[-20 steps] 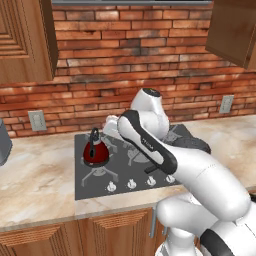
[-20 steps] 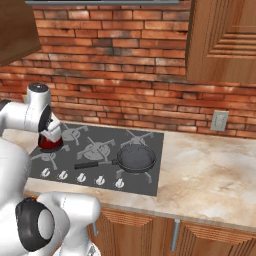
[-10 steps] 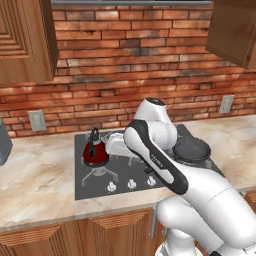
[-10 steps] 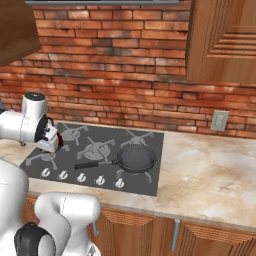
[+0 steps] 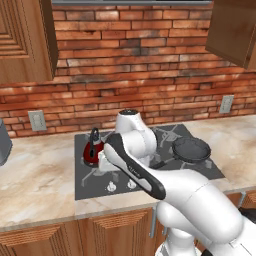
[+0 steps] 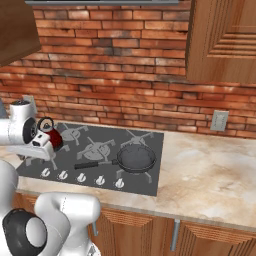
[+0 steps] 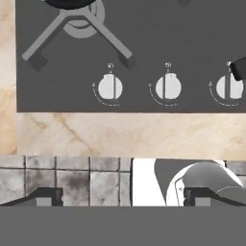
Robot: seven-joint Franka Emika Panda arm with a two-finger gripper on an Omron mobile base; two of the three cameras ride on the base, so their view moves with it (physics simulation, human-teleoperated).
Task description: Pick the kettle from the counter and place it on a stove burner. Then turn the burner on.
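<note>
Small squat dark-red kettle (image 5: 93, 151) w/ black arched handle sits on the front-left burner of the dark grey cooktop panel (image 5: 87, 187); seen also in right base view (image 6: 52, 138). So the placing looks done. Judged step now: turning the burner on.

Two-finger gripper (image 7: 122, 196) hangs over the front edge of the cooktop, pointing straight down. Dark fingertips (image 7: 46, 196) stand wide apart, nothing between them. Empty.

Hand view: row of round white knobs along the cooktop's front strip, lying just ahead of the gripper, toward the wall. Leftmost knob (image 7: 110, 88) sits almost in line w/ the gap between the tips; middle knob (image 7: 167, 87) a bit to its right; third knob (image 7: 228, 87) further right, partly cut by a dark bar, prob. the black frying pan's handle. Grey burner grate (image 7: 77, 27) beyond the leftmost knob, w/ the kettle's dark underside at the view's top edge.

Key relation: knob row runs left-right parallel to the gripper's closing line; the kettle is beyond and slightly left. Which knob drives the kettle's burner can't be told. The marks are too small. Beige marble-patterned stone counter (image 7: 120, 132) lies betw. knobs and gripper.

Black frying pan (image 6: 136, 158) rests on the front-right burner, well off to the gripper's right.
</note>
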